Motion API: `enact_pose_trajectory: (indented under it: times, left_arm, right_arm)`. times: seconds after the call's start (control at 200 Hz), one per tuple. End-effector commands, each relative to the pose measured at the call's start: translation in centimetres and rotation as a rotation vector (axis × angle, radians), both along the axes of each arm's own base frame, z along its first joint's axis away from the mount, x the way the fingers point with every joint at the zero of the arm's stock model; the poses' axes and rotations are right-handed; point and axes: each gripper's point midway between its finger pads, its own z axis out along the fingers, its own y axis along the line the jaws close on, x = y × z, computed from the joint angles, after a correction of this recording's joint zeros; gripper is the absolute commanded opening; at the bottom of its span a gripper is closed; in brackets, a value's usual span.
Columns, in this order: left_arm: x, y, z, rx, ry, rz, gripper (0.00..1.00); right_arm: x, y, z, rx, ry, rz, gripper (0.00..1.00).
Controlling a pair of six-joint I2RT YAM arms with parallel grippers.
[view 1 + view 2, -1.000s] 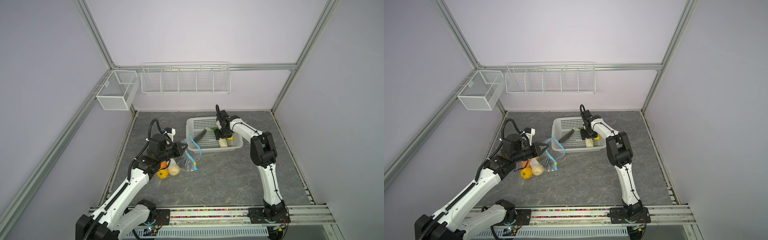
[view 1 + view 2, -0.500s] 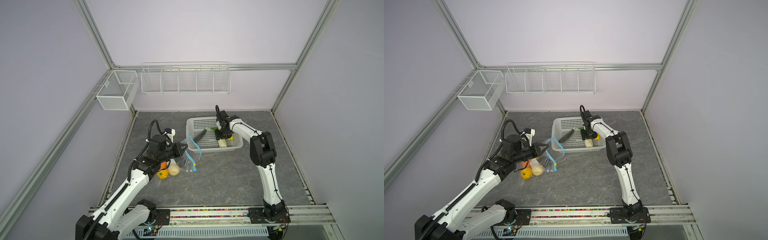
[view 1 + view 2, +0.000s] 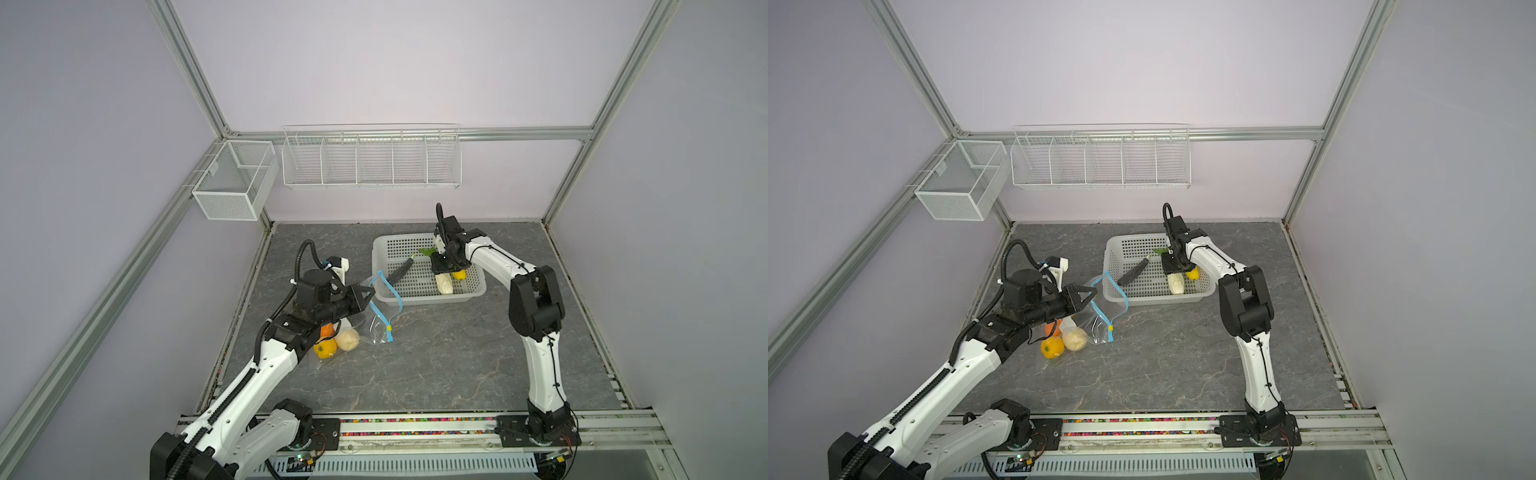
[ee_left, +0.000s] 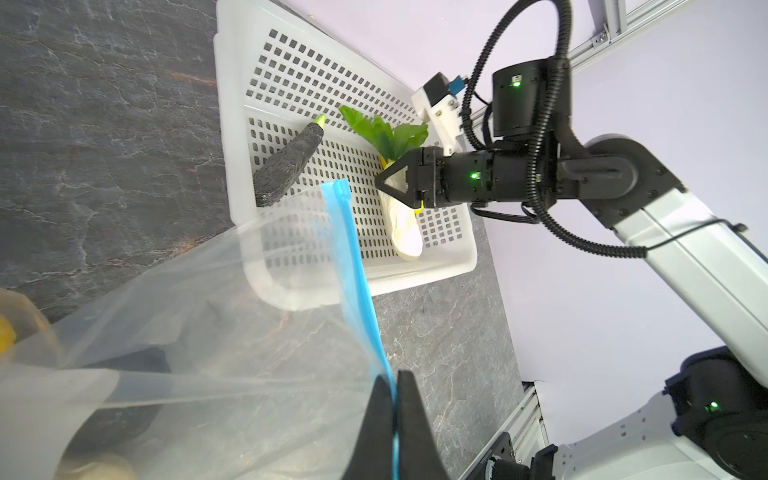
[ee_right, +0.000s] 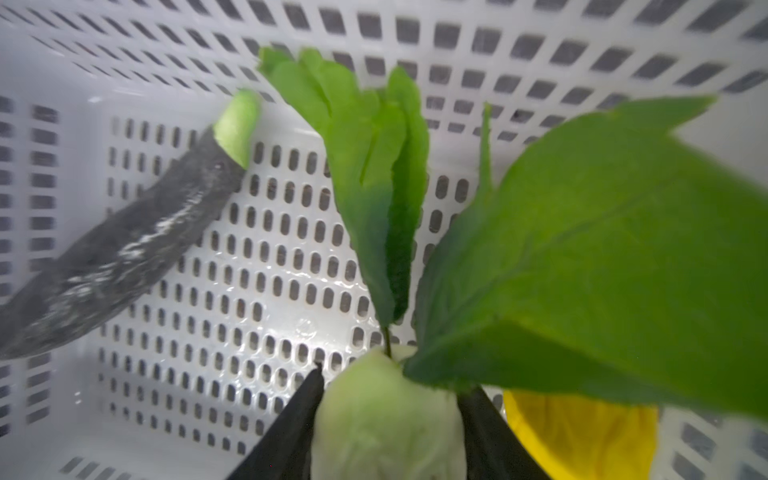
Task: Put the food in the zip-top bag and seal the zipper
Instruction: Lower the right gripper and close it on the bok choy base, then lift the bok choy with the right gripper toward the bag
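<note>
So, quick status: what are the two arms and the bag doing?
Left gripper shut on the zipper, bag mouth held open. Right gripper astride the radish in the basket, grip unclear. Nothing in the way.

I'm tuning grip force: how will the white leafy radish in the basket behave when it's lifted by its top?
The radish looks long and tapered, so lifted from its leafy end, where the right pincer sits, it may swing. Its leaves look thin, probably floppy.

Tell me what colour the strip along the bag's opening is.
Light blue; the zipper strip shows best in the left wrist view.
</note>
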Motion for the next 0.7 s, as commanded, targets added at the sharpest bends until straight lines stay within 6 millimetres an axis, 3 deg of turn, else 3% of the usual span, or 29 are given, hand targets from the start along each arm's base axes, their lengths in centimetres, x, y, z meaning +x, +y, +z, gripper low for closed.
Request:
enact_pose_trajectory:
  times: [0.0, 0.18, 0.39, 0.455, 0.7]
  left_arm:
    - [0.3, 0.3, 0.7, -0.021, -0.013, 0.028, 0.00]
    - [0.2, 0.4, 0.8, -0.038, -0.006, 0.039, 0.00]
    - [0.2, 0.7, 1.1, -0.060, 0.009, 0.070, 0.00]
    - [0.4, 0.7, 1.2, -0.066, 0.015, 0.078, 0.00]
    - [0.9, 1.1, 1.7, -0.081, 0.031, 0.130, 0.00]
  right_arm:
    - [0.5, 0.5, 4.3, 0.079, -0.114, 0.007, 0.49]
    - [-0.2, 1.1, 7.8, 0.177, -0.212, 0.028, 0.49]
    - [-2.3, 3.3, 12.0, 0.400, -0.288, 0.046, 0.44]
    - [-2.8, 3.5, 13.4, 0.439, -0.320, -0.003, 0.37]
    - [-5.1, 3.9, 18.3, 0.589, -0.493, -0.239, 0.35]
